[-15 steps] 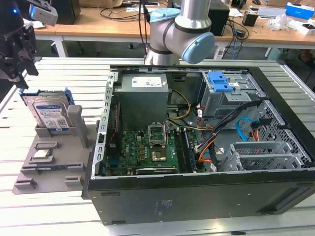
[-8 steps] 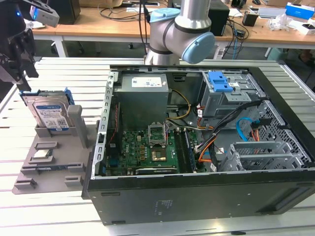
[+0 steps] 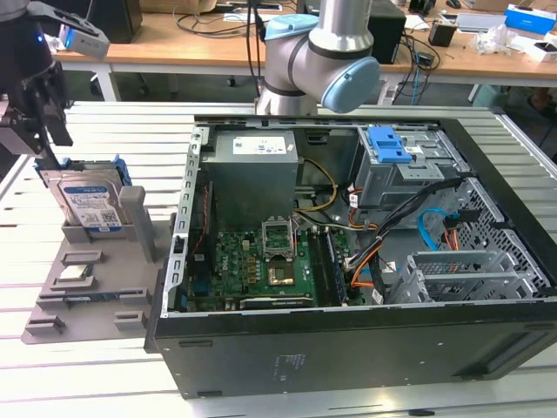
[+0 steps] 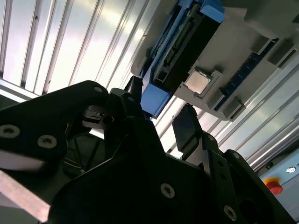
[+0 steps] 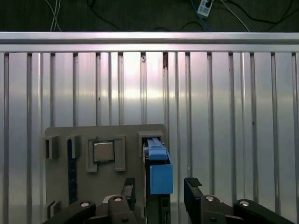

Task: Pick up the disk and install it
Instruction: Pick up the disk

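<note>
Blue-railed disk (image 5: 158, 161) straight below my open jaws

Silver and standing on edge in its grey holder (image 3: 132, 228) on the bench (image 3: 70, 376), the disk turns its thin top edge up toward me. In the first wrist view its long axis runs along the gap between my jaws, parallel to my fingers (image 5: 192, 186). One finger stands to each side with a gap showing, so nothing is gripped. In the exterior view my jaws hang just above that top edge, and the open computer case (image 3: 348, 357) sits well apart from them.
</note>
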Robot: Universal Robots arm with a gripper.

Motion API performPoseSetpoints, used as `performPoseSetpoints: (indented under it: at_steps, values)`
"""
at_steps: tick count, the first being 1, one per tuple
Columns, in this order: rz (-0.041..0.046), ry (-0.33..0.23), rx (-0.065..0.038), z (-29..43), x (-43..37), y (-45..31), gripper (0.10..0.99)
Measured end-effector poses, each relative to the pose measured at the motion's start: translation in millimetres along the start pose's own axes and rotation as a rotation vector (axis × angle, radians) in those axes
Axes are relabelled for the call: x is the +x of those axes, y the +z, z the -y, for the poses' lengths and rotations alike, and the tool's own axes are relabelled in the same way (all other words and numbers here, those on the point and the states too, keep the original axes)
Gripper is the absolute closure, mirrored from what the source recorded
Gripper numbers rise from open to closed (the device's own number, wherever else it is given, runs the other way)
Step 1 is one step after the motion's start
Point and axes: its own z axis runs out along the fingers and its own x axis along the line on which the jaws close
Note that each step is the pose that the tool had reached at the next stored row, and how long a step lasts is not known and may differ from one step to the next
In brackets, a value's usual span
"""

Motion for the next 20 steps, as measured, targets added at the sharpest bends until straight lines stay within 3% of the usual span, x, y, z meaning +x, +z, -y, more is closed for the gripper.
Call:
performPoseSetpoints:
  at_steps: [9, 10, 20]
  values:
    - [-0.0064, -0.019, 0.000, 1.8, 0.2, 19.6, 0.545]
    - [-0.0077, -0.024, -0.001, 3.3, 0.2, 25.2, 0.545]
    - [-0.0103, -0.038, -0.001, 10.2, -0.8, 44.9, 0.545]
